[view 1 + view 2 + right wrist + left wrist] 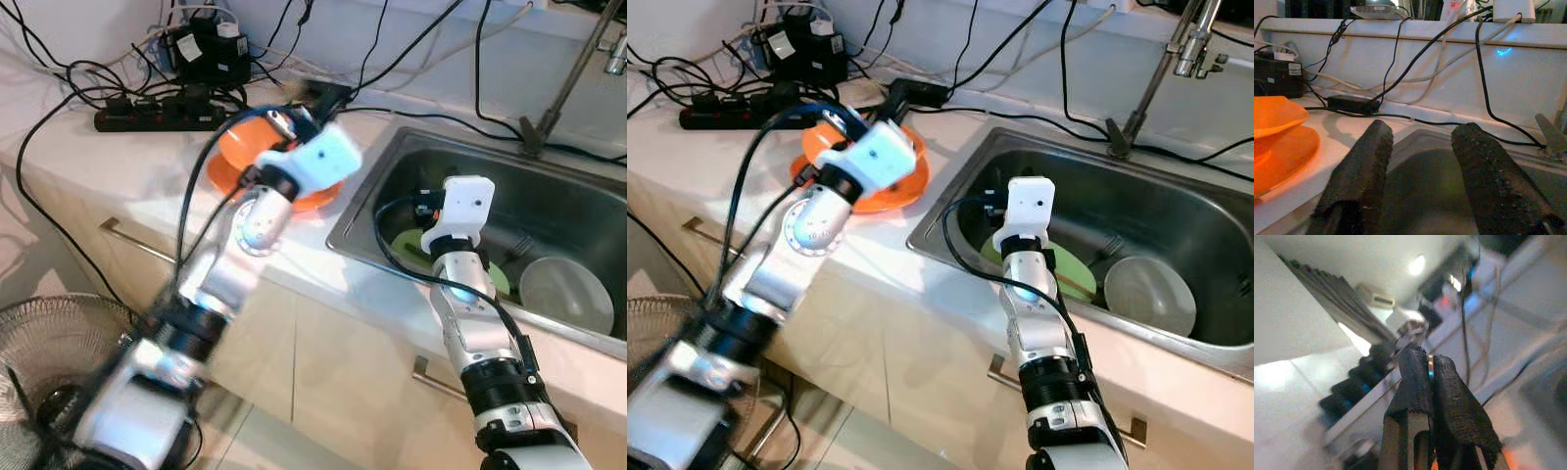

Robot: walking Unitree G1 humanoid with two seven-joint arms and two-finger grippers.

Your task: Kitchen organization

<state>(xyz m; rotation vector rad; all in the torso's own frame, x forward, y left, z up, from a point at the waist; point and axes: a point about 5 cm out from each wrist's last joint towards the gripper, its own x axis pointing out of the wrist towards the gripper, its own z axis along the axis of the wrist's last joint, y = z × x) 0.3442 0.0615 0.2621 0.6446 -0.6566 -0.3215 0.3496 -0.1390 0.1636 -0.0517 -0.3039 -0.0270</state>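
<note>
Left gripper point(1430, 377) clenched on thin metal piece point(1429, 368); right gripper point(1420, 161) spread over sink point(1215, 211); no legible writing.

A sink point(1215, 338) is set into the counter point(872, 250) on the right of the frame. In it, a plate point(1073, 269) lies at centre, and a bowl point(1151, 294) is placed just right of it. A faucet point(1161, 73) is seen at the upper right, behind the sink. Left of the sink, stacked dishes point(896, 191) are set on the counter. Behind them, in the upper left, a power strip point(735, 116) and an adapter point(808, 49) are laid by the wall. A fan point(49, 362) is stood at the lower left, below the counter's edge.
</note>
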